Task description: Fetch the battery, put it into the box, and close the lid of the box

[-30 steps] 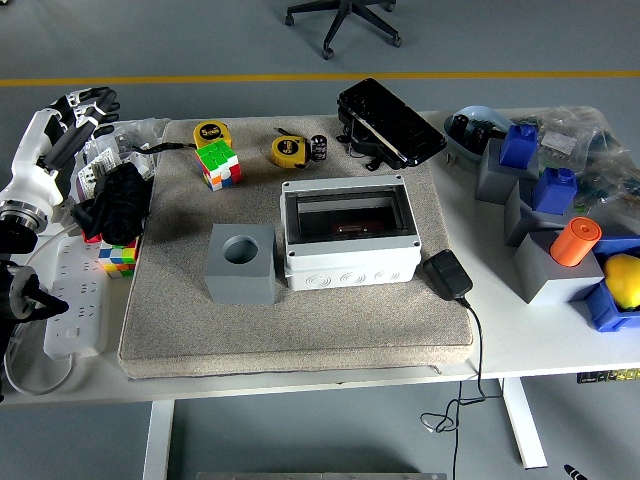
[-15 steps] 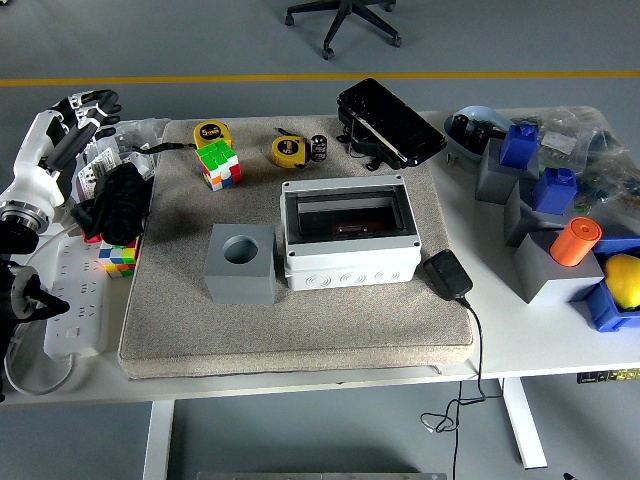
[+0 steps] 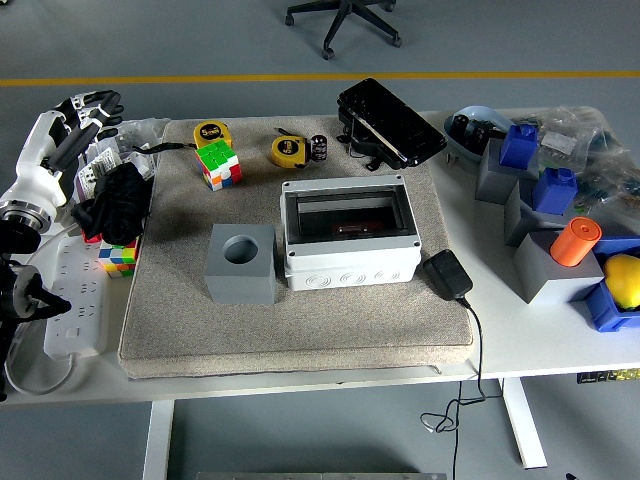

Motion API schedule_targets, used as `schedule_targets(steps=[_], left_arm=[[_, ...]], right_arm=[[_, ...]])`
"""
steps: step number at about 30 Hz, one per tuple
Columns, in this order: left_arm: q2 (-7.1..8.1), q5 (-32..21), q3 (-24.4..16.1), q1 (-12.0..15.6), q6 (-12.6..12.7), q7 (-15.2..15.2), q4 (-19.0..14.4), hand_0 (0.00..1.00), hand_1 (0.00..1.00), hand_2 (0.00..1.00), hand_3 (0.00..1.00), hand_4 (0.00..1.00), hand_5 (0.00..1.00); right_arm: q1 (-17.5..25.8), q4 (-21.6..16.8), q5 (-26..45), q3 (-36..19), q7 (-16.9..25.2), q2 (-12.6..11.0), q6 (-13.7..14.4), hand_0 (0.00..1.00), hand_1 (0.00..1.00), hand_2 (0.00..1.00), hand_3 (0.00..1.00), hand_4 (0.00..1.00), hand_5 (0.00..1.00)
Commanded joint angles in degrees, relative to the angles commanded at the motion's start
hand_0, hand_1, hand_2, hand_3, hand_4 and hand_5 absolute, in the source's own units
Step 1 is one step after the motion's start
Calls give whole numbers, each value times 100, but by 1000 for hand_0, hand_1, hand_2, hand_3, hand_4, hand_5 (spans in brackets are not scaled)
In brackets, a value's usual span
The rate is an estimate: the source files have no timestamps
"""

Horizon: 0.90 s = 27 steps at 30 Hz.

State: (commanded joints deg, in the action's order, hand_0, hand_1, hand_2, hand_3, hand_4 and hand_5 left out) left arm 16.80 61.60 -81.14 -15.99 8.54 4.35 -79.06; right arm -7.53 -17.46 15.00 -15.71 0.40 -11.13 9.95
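Left hand (image 3: 85,108) hovers at the surface's (image 3: 300,385) far-left edge, fingers spread and empty, well apart from battery (image 3: 319,147) and open-lidded box (image 3: 349,265).

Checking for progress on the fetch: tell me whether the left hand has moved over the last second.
No, barely at all. The left hand hangs at the table's far left edge, the same gap from the yellow tape measure as before, fingers spread, holding nothing.
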Motion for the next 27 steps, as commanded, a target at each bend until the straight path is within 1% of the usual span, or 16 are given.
schedule_targets(steps=[10, 27], left_arm=[[0, 5, -29, -3, -1, 5, -8, 714, 714, 681, 711, 998, 576], [1, 28, -23, -7, -27, 60, -2, 710, 709, 679, 708, 998, 575]], right_arm=[[-32, 3, -31, -95, 6, -11, 25, 586, 638, 652, 580, 956, 482], [-45, 1, -57, -106, -35, -21, 61, 585, 638, 652, 579, 953, 486]])
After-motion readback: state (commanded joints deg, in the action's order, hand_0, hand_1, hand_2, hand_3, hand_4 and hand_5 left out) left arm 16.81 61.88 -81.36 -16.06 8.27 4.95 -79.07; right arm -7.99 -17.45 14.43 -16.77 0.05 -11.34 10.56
